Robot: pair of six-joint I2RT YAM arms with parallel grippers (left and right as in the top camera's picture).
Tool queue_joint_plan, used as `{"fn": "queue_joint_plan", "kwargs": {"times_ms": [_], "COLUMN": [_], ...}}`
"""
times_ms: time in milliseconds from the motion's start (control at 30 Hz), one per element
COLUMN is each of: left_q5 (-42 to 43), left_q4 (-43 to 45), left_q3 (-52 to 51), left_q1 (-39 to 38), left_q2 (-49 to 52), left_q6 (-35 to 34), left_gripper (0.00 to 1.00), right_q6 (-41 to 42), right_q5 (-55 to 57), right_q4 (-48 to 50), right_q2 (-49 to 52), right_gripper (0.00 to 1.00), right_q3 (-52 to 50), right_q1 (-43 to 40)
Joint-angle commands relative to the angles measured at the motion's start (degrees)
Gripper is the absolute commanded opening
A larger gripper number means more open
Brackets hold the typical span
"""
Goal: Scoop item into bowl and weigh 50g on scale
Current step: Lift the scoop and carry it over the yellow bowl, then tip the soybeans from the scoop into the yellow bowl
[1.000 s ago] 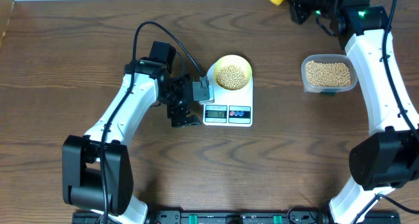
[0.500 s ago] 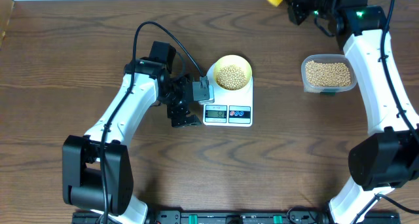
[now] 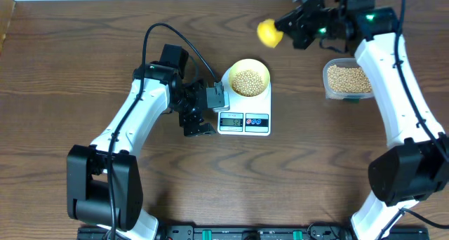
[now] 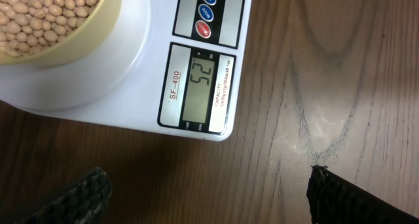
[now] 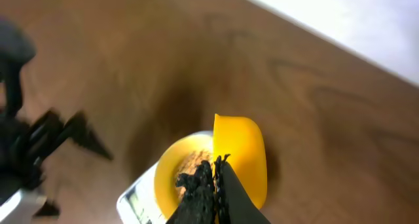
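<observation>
1. Overhead: the bowl [image 3: 250, 77] sits on the upper part of the scale [image 3: 244, 114] at the centre of the table [image 3: 84, 29], with a heap of beans [image 3: 249, 81] inside it. The left gripper [image 3: 209, 114] is just beside the scale's left edge, its jaws spread wide and holding nothing. The right gripper [image 3: 286, 29] is clenched on the handle of a yellow scoop [image 3: 268, 33], which is up and to the right of the bowl, apart from it. A clear container [image 3: 349, 80] of more beans stands at right, partly under the right arm.
2. Since the earlier frame the scoop has come from the top edge down and left towards the bowl. The left arm, scale and bowl have not moved.
3. Left wrist: the bowl [image 4: 108, 27] of beans [image 4: 39, 14] fills the upper left. The scale's display [image 4: 200, 86] shows what looks like 52, and beside it is printed "SF-400". The line starting "CAPACITY" is too small to read. Two blue buttons [image 4: 207, 2] and a red one lie above the display. The two fingertips [image 4: 72, 198] are far apart at the lower corners.
4. Right wrist: this view is blurred. The fingers [image 5: 209, 191] pinch the scoop [image 5: 242, 149], and the bowl [image 5: 169, 175] is below and left of it
</observation>
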Motion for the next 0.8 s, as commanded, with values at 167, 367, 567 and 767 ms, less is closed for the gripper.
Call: {"fn": "queue_joint_plan", "kwargs": {"times_ms": [167,367,567,767], "left_q5": [0.94,0.94,0.94,0.94], "left_q4": [-0.28,-0.28,-0.28,-0.31], "left_q3": [-0.13,-0.13,-0.13,-0.13], "left_q1": [0.24,0.26,0.24,0.24], "left_q2": [0.37,0.37,0.37,0.37], "left_q6": [0.52,0.52,0.55,0.55], "left_gripper": [0.98,0.97,0.97,0.98], "right_q6": [-14.60,-17.79,-18.21,-19.56], "right_q5": [7.43,8.00,7.98,7.98], "right_q4": [-4.96,-4.72,-3.78,-2.16], "right_q2": [-0.55,0.70,2.01,4.07], "right_gripper": [0.01,0.01,0.01,0.01], "right_q3": [-0.81,-2.56,-3.72,-4.85], "right_q1": [5.38,7.04,7.41,8.61]}}
